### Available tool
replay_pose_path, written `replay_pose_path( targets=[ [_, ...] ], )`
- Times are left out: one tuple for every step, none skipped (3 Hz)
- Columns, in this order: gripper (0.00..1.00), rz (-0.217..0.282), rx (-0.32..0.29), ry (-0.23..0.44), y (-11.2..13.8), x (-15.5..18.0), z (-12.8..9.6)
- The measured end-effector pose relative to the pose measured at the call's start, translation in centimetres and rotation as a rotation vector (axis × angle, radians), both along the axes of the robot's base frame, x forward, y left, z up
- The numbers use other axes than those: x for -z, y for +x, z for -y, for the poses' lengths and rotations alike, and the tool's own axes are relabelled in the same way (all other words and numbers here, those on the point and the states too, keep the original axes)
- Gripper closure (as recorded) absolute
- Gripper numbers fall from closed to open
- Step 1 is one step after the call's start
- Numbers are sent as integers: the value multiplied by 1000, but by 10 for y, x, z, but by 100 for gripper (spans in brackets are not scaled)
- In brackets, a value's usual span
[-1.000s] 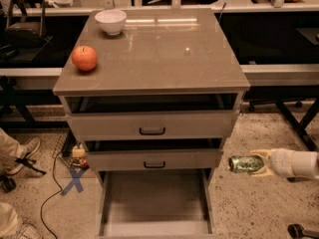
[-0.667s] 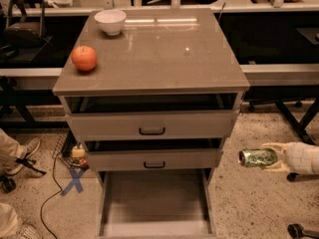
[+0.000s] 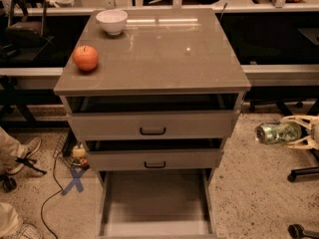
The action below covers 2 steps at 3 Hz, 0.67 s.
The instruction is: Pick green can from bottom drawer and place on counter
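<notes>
From here my gripper sits at the far right, arm cut off by the edge, fingers clamped round the green can, and I can't make out its print. The bottom drawer front probably runs off the bottom edge.

The smooth counter is glossy and reflects light. Right of it, the pale, perhaps plastic gripper clasps the shiny metal green can. Below the counter, the bottom drawer looks matt.

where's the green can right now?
Camera view, far right: the green can lies sideways in the gripper, off the right side of the cabinet. It is outside the bottom drawer and not on the counter.
</notes>
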<state>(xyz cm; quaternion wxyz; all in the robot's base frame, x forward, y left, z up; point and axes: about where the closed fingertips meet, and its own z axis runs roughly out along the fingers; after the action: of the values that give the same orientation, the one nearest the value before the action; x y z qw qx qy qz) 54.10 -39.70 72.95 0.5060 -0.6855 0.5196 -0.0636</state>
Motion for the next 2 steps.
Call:
replay_pose_path(
  targets=[
    [100, 0, 0, 0, 0, 0, 0],
    [100, 26, -20, -6, 18, -26, -1]
  ],
)
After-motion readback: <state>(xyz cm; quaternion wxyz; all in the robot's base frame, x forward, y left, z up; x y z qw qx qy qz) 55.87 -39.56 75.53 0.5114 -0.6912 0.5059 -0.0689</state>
